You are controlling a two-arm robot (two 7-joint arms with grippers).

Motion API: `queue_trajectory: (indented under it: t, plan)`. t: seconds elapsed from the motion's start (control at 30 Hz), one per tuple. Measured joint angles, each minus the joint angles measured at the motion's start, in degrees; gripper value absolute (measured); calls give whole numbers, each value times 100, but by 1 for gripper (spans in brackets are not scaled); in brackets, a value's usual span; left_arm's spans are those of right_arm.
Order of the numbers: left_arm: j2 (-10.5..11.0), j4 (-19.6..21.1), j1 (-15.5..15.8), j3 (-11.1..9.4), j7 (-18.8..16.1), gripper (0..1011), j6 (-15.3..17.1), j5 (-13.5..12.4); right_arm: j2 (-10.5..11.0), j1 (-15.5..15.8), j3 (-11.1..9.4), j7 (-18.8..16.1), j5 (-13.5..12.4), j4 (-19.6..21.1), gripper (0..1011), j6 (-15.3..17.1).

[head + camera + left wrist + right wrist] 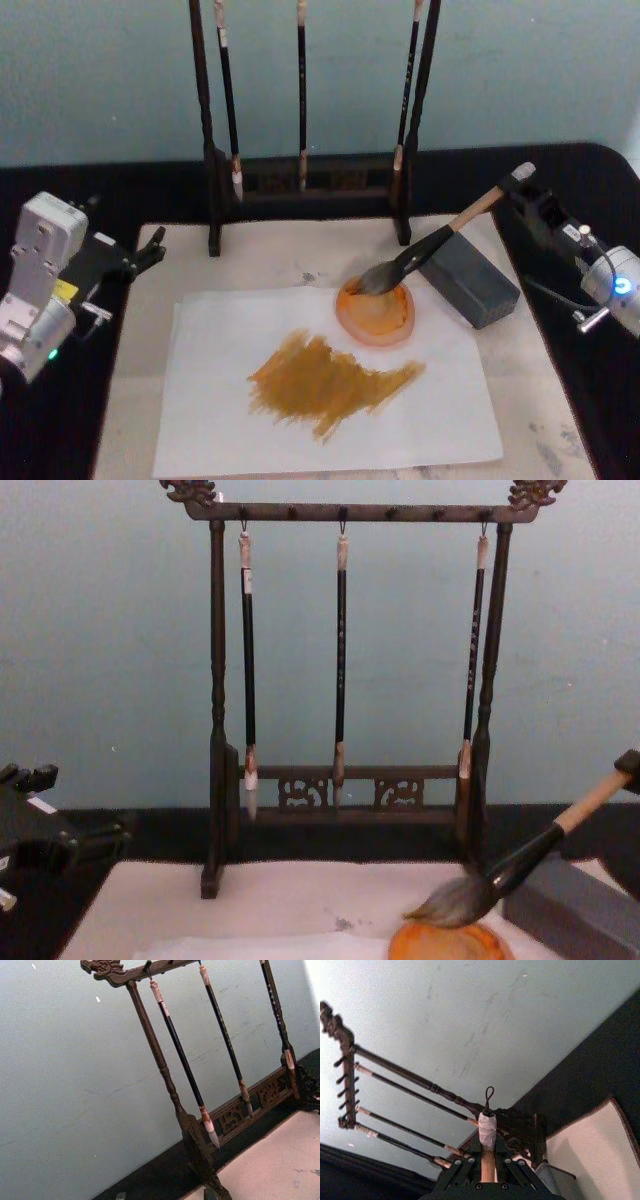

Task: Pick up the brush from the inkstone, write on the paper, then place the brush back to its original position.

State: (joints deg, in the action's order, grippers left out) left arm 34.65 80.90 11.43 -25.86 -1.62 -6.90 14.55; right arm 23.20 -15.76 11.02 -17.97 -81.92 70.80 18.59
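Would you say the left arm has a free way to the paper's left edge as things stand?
Probably yes. The left gripper sits at the left edge of the mat, with bare mat between it and the paper. The right gripper holds the brush far right.

Tilted brush, tuft at orange inkstone rim; inkstone on white paper, ochre-smeared.

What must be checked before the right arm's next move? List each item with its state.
1. Brush tuft sits in the inkstone: ok.
2. Shaft slants over the grey block; contact: cannot tell.
3. Orange-brown strokes are on the paper: ok.
4. Right gripper is at the handle's end: ok.
5. Its hold on the brush: ok.
6. Left gripper is by the cream mat corner, apart from the paper: ok.
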Motion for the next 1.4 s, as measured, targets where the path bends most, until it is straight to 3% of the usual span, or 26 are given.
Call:
queue_trajectory:
  t: [0.07, 0.23, 0.27, 0.47, 0.53, 0.57, 0.6, 0.63, 0.67, 0.7, 0.83, 0.97, 1.1, 1.4]
  plan:
    - [0, 0, 0, 0, 0, 1010, 0, 0, 44, -8, 67, -38, 92, 39, 160, -67]
    - [0, 0, 0, 0, 0, 1010, 0, 0, 349, -86, 435, -301, 703, 441, 160, -401]
    - [0, 0, 0, 0, 0, 1010, 0, 0, 349, -86, 435, -301, 703, 441, 160, -401]
    - [0, 0, 0, 0, 0, 1010, 0, 0, 649, -167, 731, -559, 1274, 992, 160, -796]
    - [0, 0, 0, 0, 0, 1010, 0, 0, 788, -206, 907, -632, 1679, 1213, 160, -1065]
    - [0, 0, 0, 0, 0, 1010, 0, 0, 871, -241, 1040, -655, 2024, 1355, 160, -1264]
    - [0, 0, 0, 0, 0, 1010, 0, 0, 871, -241, 1040, -655, 2024, 1355, 160, -1264]
    - [0, 0, 0, 0, 0, 1010, 0, 0, 944, -280, 1181, -652, 2454, 1496, 160, -1476]
    - [0, 0, 0, 0, 0, 1010, 0, 0, 964, -299, 1238, -651, 2622, 1541, 160, -1551]
    - [0, 0, 0, 0, 0, 1009, 0, 0, 1005, -356, 1386, -650, 3049, 1646, 160, -1713]
    - [0, 0, 0, 0, 0, 1010, 0, -1, 1033, -501, 1698, -646, 3862, 1808, 160, -1979]
    - [0, 0, 0, 0, 0, 1009, 0, 0, 988, -602, 1882, -647, 4361, 1850, 160, -2090]
    - [0, 0, 0, 0, 0, 1010, 0, 0, 974, -613, 1897, -649, 4486, 1844, 160, -2094]
    - [0, 0, 0, 0, 0, 1010, 0, 0, 977, -613, 1897, -648, 4465, 1844, 160, -2094]
